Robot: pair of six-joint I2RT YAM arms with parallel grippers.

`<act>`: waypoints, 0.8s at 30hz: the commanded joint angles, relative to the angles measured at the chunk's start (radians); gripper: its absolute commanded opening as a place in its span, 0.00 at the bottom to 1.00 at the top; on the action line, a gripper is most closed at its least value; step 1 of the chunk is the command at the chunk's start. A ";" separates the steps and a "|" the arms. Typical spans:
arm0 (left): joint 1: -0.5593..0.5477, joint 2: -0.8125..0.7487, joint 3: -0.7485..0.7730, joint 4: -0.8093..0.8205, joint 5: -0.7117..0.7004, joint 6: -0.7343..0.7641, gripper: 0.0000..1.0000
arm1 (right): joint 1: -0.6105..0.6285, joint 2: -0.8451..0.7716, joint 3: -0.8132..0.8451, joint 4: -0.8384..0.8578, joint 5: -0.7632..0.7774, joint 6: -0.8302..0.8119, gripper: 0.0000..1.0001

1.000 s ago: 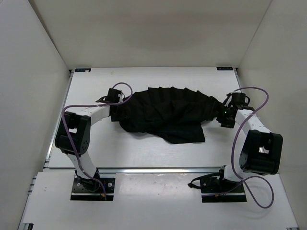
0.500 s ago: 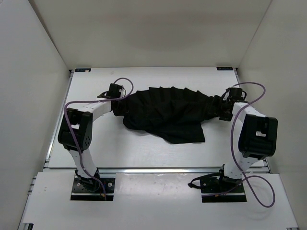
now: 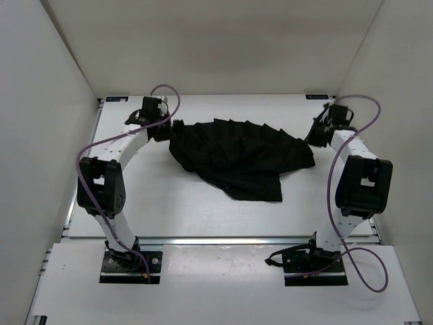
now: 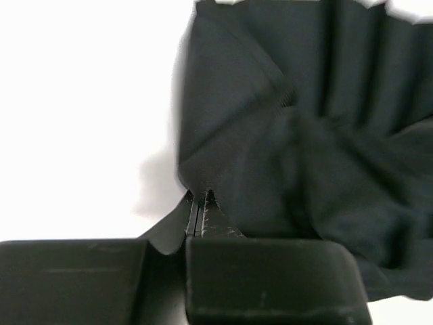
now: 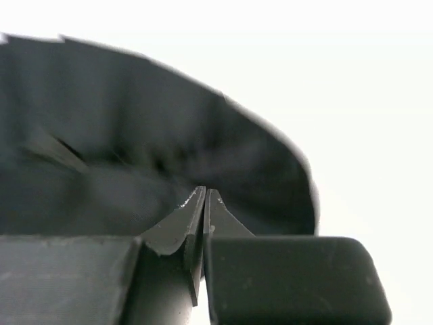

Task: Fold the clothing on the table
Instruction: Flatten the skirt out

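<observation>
The clothing (image 3: pixel 237 152), black and pleated, lies spread across the middle of the white table (image 3: pixel 169 210), with a flap trailing toward the near edge. My left gripper (image 3: pixel 173 127) is at its far-left corner, shut on a pinch of fabric. In the left wrist view the cloth (image 4: pixel 304 135) gathers into the closed tips of the left gripper (image 4: pixel 201 193). My right gripper (image 3: pixel 315 139) hovers just past the garment's right end with its jaws pressed together. In the right wrist view the right gripper (image 5: pixel 206 191) shows no fabric between its tips, and the clothing (image 5: pixel 101 149) lies blurred behind them.
White walls (image 3: pixel 54 101) enclose the table on the left, back and right. A silver rail (image 3: pixel 223 239) runs along the near edge, with both arm bases on its near side. Purple cables (image 3: pixel 358 108) loop off each arm.
Both grippers have shut. The left one has moved toward the back, dragging the cloth's corner with it. The right one has moved toward the back, and the garment's right end stays lower.
</observation>
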 commanded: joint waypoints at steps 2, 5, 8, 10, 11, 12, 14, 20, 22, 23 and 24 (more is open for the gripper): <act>0.049 -0.175 0.269 0.002 -0.017 0.051 0.00 | 0.039 -0.144 0.288 0.014 0.024 -0.084 0.00; 0.031 -0.247 0.473 -0.028 -0.091 0.080 0.00 | 0.081 -0.193 0.519 -0.052 0.040 -0.136 0.00; -0.006 -0.345 0.534 0.034 -0.142 0.087 0.00 | 0.102 -0.239 0.621 -0.075 -0.021 -0.146 0.00; 0.002 -0.390 0.518 0.039 -0.133 0.070 0.00 | 0.098 -0.317 0.484 -0.048 -0.085 -0.117 0.15; 0.002 -0.411 0.482 0.042 -0.140 0.067 0.00 | 0.075 -0.332 0.429 -0.016 -0.119 -0.105 0.26; -0.006 -0.433 0.419 0.042 -0.142 0.068 0.00 | 0.058 -0.378 0.310 -0.002 -0.179 -0.083 0.40; -0.018 -0.477 0.298 0.057 -0.133 0.062 0.00 | 0.059 -0.425 0.131 0.027 -0.265 -0.063 0.54; -0.093 -0.531 0.005 0.048 -0.091 0.021 0.00 | 0.269 -0.462 -0.317 0.102 -0.294 -0.002 0.65; -0.186 -0.516 -0.043 0.050 -0.076 0.004 0.00 | 0.306 -0.481 -0.404 0.149 -0.323 0.075 0.65; -0.240 -0.507 -0.064 0.056 -0.058 -0.016 0.00 | 0.317 -0.498 -0.432 0.165 -0.317 0.089 0.65; -0.269 -0.482 -0.083 0.068 -0.025 -0.033 0.00 | 0.307 -0.510 -0.446 0.169 -0.313 0.087 0.65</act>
